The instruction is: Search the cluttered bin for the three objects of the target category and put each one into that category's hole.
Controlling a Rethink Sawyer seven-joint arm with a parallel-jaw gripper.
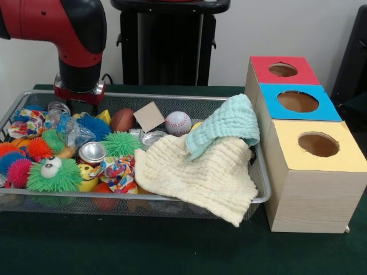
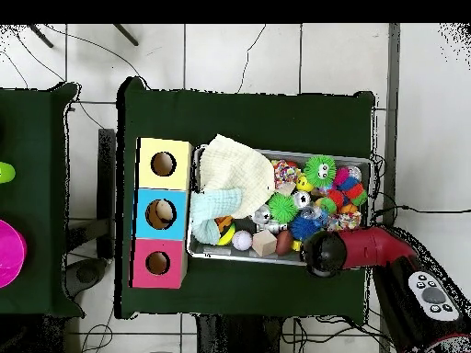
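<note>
The silver wire-mesh bin (image 1: 143,197) is full of toys; it also shows in the overhead view (image 2: 276,260). A small yellow toy (image 1: 86,179), a smiley ball, lies half hidden under a tin can (image 1: 92,153) at the front left. Two soft pieces of many-coloured cloth (image 1: 117,171) (image 1: 26,123) lie among spiky balls; I cannot tell what they are. The red-faced box's hole (image 1: 282,69) (image 2: 157,263) is at the far end of the box row. My gripper (image 1: 80,96) reaches down into the bin at its far left, under the wrist (image 2: 322,253).
A pale yellow cloth (image 1: 198,177) and a mint cloth (image 1: 229,126) cover the bin's right half. A baseball (image 1: 178,122), a brown football (image 1: 122,119), a wooden block (image 1: 149,116) and a green one-eyed spiky ball (image 1: 54,175) lie in it. The blue-faced (image 1: 298,101) box adjoins the red one, and the yellow-faced box the blue one.
</note>
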